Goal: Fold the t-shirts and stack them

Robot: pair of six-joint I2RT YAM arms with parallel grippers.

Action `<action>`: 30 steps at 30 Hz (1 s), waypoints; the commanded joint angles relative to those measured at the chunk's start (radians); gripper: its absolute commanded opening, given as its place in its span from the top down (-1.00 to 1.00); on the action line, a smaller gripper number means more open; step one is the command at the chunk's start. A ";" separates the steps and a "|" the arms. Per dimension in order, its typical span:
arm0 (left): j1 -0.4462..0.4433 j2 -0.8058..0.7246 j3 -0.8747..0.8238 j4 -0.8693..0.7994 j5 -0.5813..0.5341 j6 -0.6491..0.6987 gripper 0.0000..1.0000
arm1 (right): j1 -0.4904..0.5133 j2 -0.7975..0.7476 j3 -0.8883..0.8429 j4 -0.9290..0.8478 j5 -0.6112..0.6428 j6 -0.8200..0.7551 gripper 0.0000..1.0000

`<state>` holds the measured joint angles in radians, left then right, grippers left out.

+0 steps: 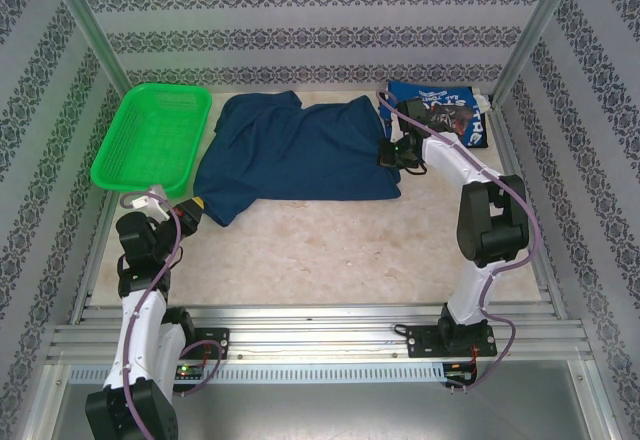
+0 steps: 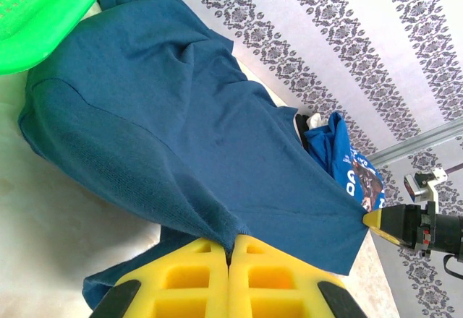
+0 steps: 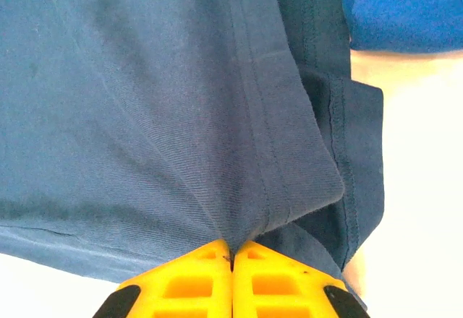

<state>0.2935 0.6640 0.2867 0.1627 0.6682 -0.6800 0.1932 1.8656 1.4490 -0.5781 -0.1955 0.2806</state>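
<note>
Okay, left gripper (image 2: 230, 251) and right gripper (image 3: 231, 248) each pinch an edge of the navy t-shirt (image 1: 300, 150) lying flat on the table (image 1: 330, 250); both bites look thin, so uneven pulling could slip one free.

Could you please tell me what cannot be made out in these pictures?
- Top view: the blue t-shirt lettering is too small to read, partly covered by the right arm.
- Right wrist view: the frame's top edge cuts off the blue t-shirt.
- Left wrist view: the left gripper hides the navy t-shirt hem it pinches.
</note>
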 commanded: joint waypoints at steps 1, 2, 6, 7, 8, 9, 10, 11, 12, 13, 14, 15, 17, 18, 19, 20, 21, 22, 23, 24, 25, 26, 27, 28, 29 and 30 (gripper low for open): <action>-0.008 -0.022 0.013 -0.019 -0.004 0.021 1.00 | 0.019 -0.073 -0.027 -0.041 0.019 -0.013 0.84; -0.008 -0.024 0.014 -0.020 -0.004 0.018 1.00 | 0.024 -0.092 -0.044 -0.037 0.022 -0.011 0.84; -0.008 -0.035 0.018 -0.003 0.004 -0.012 1.00 | 0.046 -0.188 -0.114 -0.041 0.044 -0.008 0.81; -0.007 -0.040 0.022 -0.001 0.008 -0.021 1.00 | 0.051 -0.216 -0.134 -0.043 0.051 -0.008 0.80; -0.008 -0.043 0.025 0.000 0.009 -0.028 1.00 | 0.056 -0.244 -0.157 -0.044 0.055 -0.006 0.78; -0.007 -0.048 0.031 0.000 0.011 -0.034 1.00 | 0.060 -0.270 -0.179 -0.048 0.059 -0.004 0.77; -0.007 -0.053 0.037 -0.005 0.014 -0.039 1.00 | 0.063 -0.295 -0.202 -0.048 0.062 -0.002 0.76; -0.007 -0.057 0.042 -0.007 0.017 -0.043 1.00 | 0.067 -0.313 -0.221 -0.046 0.060 0.000 0.74; -0.008 -0.062 0.046 -0.009 0.019 -0.048 1.00 | 0.075 -0.336 -0.247 -0.047 0.055 0.001 0.71; -0.007 -0.065 0.050 -0.010 0.018 -0.051 1.00 | 0.080 -0.352 -0.266 -0.050 0.052 0.002 0.69; -0.008 -0.070 0.052 -0.011 0.021 -0.058 1.00 | 0.091 -0.369 -0.290 -0.051 0.050 0.007 0.66; -0.007 -0.073 0.053 -0.011 0.022 -0.061 1.00 | 0.097 -0.383 -0.313 -0.050 0.048 0.012 0.66; -0.007 -0.079 0.055 -0.018 0.023 -0.064 1.00 | 0.111 -0.413 -0.377 -0.034 0.040 0.033 0.64; -0.007 -0.084 0.054 -0.025 0.025 -0.064 1.00 | 0.118 -0.430 -0.418 -0.020 0.036 0.044 0.62; -0.007 -0.088 0.054 -0.032 0.024 -0.063 1.00 | 0.126 -0.442 -0.447 -0.015 0.037 0.052 0.56; -0.007 -0.094 0.052 -0.038 0.024 -0.064 1.00 | 0.136 -0.451 -0.473 -0.011 0.036 0.058 0.52; -0.007 -0.098 0.051 -0.045 0.025 -0.061 1.00 | 0.146 -0.465 -0.500 -0.011 0.037 0.065 0.51; -0.007 -0.103 0.052 -0.058 0.024 -0.056 1.00 | 0.154 -0.486 -0.535 -0.003 0.048 0.076 0.52; -0.007 -0.107 0.054 -0.070 0.022 -0.049 1.00 | 0.153 -0.514 -0.569 0.011 0.056 0.093 0.52; -0.007 -0.110 0.057 -0.080 0.018 -0.043 1.00 | 0.146 -0.540 -0.596 0.026 0.068 0.107 0.50; -0.006 -0.112 0.061 -0.097 0.012 -0.036 1.00 | 0.130 -0.571 -0.622 0.039 0.074 0.121 0.42; -0.007 -0.113 0.064 -0.106 0.009 -0.032 1.00 | 0.105 -0.593 -0.641 0.051 0.062 0.127 0.36; -0.007 -0.113 0.066 -0.112 0.008 -0.028 1.00 | 0.065 -0.616 -0.664 0.069 0.031 0.130 0.26; -0.007 -0.113 0.064 -0.112 0.009 -0.029 1.00 | 0.030 -0.624 -0.679 0.081 0.007 0.130 0.19; -0.007 -0.113 0.063 -0.112 0.010 -0.029 1.00 | -0.008 -0.626 -0.693 0.097 -0.022 0.129 0.15; -0.007 -0.115 0.062 -0.114 0.010 -0.029 1.00 | -0.036 -0.618 -0.698 0.111 -0.046 0.126 0.10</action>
<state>0.2935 0.5648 0.3187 0.0738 0.6758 -0.7300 0.2169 1.2583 0.7769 -0.5396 -0.1890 0.3851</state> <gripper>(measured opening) 0.049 0.438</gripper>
